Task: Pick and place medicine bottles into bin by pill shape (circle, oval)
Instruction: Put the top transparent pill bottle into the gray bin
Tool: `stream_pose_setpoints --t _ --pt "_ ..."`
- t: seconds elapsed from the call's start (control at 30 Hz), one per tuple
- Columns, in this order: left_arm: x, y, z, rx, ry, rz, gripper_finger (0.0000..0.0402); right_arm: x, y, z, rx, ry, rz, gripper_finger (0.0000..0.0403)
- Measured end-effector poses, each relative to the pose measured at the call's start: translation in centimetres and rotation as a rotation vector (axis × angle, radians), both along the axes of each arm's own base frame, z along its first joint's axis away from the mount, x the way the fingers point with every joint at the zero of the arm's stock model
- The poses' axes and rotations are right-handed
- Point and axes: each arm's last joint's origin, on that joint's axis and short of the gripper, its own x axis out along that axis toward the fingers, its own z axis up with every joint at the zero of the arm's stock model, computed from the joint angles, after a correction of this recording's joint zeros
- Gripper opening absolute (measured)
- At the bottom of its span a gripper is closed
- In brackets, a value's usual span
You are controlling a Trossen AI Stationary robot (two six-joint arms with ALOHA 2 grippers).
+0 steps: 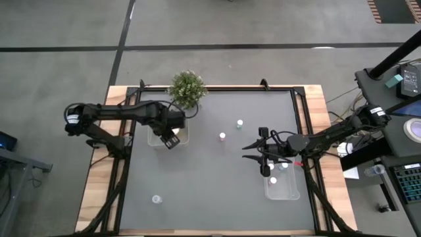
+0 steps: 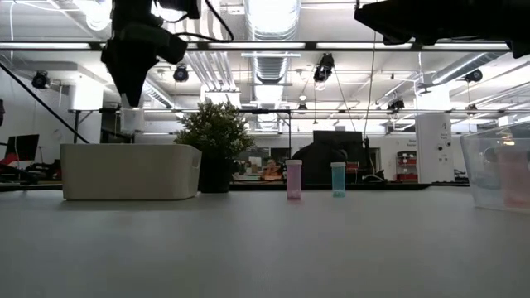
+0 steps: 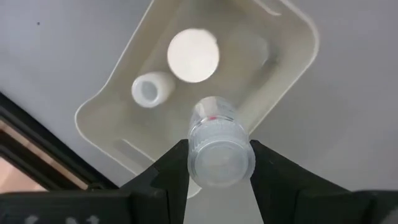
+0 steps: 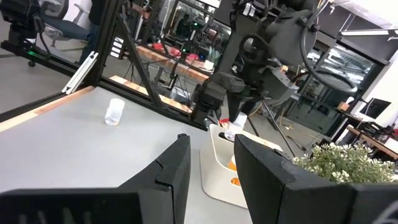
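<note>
Left gripper (image 3: 214,163) is pointing straight down, gripping a medicine bottle (image 3: 219,149) directly above the cream bin (image 3: 292,37). Right gripper (image 1: 255,153) is idling level beside the clear bin (image 1: 281,191), fingers parted, holding nothing.

1. The table (image 1: 210,164) is evenly and softly lit from above; only faint shadows are cast.
2. Glare is produced by ceiling lights (image 2: 273,16) in the low view.
3. The held bottle (image 3: 219,149) is rendered blurred, being near the lens.

Bottles (image 1: 273,179) in the right-hand bin (image 1: 289,193): pill shapes too small to tell.
</note>
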Motion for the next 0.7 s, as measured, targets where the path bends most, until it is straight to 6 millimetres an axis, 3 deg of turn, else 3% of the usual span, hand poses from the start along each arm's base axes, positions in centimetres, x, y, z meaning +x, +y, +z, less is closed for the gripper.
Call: stream_pose_setpoints --t 0.33,0.7 --pt "-1.7 1.0 -1.8 -0.012 0.038 0.054 0.0125 0.0 0.0 0.0 0.0 0.0 0.0 0.0114" --pt "-3.1 2.2 -1.3 -0.02 -0.005 0.117 0.0125 0.0 0.0 0.0 0.001 0.0 0.0 0.0114"
